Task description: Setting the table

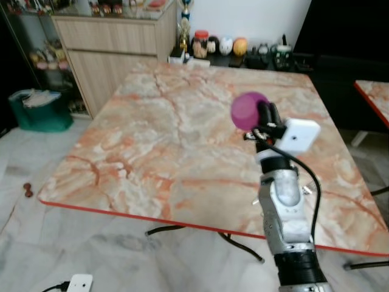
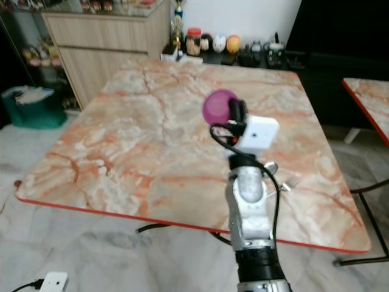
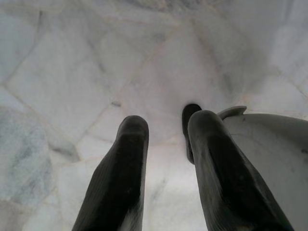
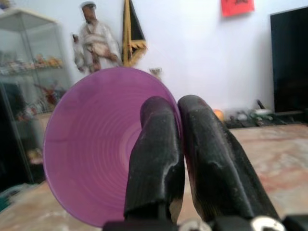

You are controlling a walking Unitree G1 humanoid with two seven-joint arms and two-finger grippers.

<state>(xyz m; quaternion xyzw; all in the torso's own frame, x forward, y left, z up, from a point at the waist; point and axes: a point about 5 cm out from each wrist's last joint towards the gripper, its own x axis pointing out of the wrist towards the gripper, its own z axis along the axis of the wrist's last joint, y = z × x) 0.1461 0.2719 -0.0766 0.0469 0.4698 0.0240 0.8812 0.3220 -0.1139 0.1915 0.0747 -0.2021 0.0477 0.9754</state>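
My right gripper [image 1: 268,115] is shut on the rim of a purple bowl [image 1: 246,111], which it holds tipped on its side above the middle right of the marble table [image 1: 152,140]. In the right wrist view the two black fingers [image 4: 159,144] pinch the bowl's rim [image 4: 96,144], with one finger inside the bowl. Metal cutlery [image 2: 287,181] lies on the table just right of my forearm. My left gripper [image 3: 166,122] hangs open over the pale floor tiles with nothing between its fingers.
A wooden cabinet [image 1: 115,42] stands behind the table's far left corner, with a green bin [image 1: 39,109] beside it. Jars and ornaments [image 1: 213,45] line a low shelf past the far edge. A second table [image 1: 374,94] stands at the right. A white camera sits on my left arm.
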